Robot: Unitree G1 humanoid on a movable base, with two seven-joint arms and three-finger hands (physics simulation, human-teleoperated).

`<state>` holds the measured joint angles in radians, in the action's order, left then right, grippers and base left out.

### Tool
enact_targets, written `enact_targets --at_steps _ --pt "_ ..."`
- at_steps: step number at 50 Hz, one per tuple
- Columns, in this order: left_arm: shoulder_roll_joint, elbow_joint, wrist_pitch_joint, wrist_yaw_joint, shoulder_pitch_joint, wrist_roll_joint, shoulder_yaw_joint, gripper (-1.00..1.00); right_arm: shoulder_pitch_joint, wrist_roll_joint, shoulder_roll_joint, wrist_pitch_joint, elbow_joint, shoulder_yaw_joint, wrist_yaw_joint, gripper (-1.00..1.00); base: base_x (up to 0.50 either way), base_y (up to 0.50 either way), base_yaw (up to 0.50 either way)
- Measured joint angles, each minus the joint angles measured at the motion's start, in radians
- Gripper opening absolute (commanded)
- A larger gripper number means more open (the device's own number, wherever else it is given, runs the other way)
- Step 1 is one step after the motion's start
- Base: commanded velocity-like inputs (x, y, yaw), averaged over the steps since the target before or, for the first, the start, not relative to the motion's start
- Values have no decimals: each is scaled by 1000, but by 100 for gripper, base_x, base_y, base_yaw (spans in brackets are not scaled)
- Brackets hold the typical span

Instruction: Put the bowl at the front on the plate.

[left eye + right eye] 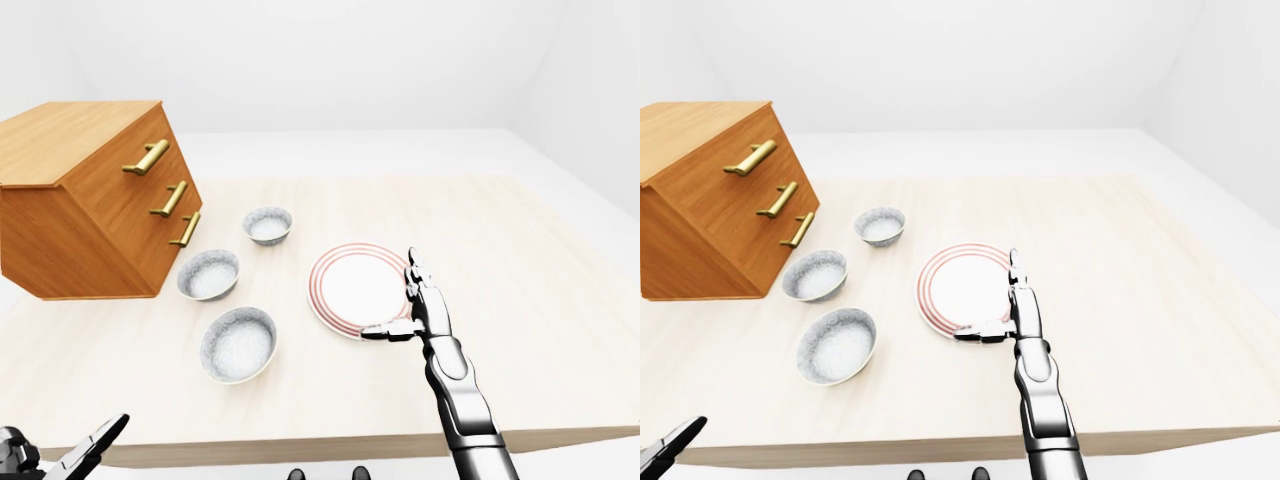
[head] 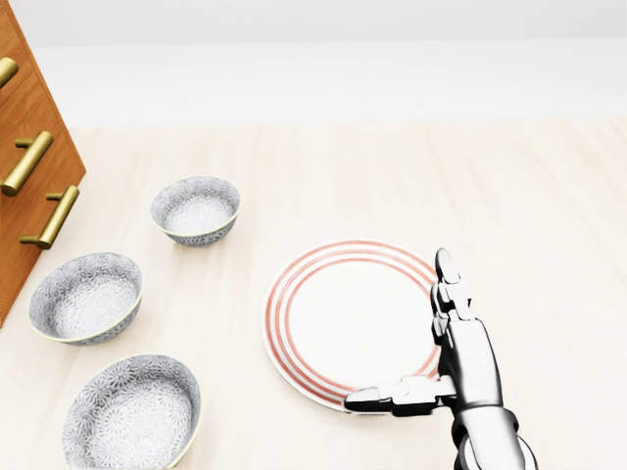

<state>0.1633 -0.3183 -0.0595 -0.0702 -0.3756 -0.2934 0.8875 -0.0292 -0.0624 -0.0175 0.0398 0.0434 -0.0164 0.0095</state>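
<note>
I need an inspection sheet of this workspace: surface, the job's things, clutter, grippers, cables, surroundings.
Surface: pale wooden table, flat.
Job's things: red-rimmed plate, nothing on it; three grey patterned bowls in a row at its left in the head view: lowest bowl, middle bowl, top bowl. All upright, apart from each other.
Clutter: wooden drawer chest with three brass handles, at the left, upright.
Grippers: right hand open over the plate's right rim, holding nothing; left hand low at the bottom left, open, holding nothing.
Cables: nothing seen.
Surroundings: white floor and walls.
</note>
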Motion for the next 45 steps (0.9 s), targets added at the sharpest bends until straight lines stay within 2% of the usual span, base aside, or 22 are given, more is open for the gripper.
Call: enact_targets --at_steps 17,26,30,32,45 --pt "2 0 -3 -8 9 -2 3 100 -6 -4 0 -10 8 0 0 100 50 0 0" --pt "3 -8 -11 -10 4 -3 6 100 2 -13 1 -5 -9 4 -3 100 2 0 0" --pt "2 -5 -10 -8 5 -3 6 100 11 -19 2 19 -39 6 -2 100 0 0 0" --pt "1 -2 -8 -7 6 -2 4 100 20 -23 3 47 -75 8 -3 100 0 0 0" --pt "0 0 -9 -5 5 -5 2 100 -4 -134 17 47 -415 92 12 100 0 0 0"
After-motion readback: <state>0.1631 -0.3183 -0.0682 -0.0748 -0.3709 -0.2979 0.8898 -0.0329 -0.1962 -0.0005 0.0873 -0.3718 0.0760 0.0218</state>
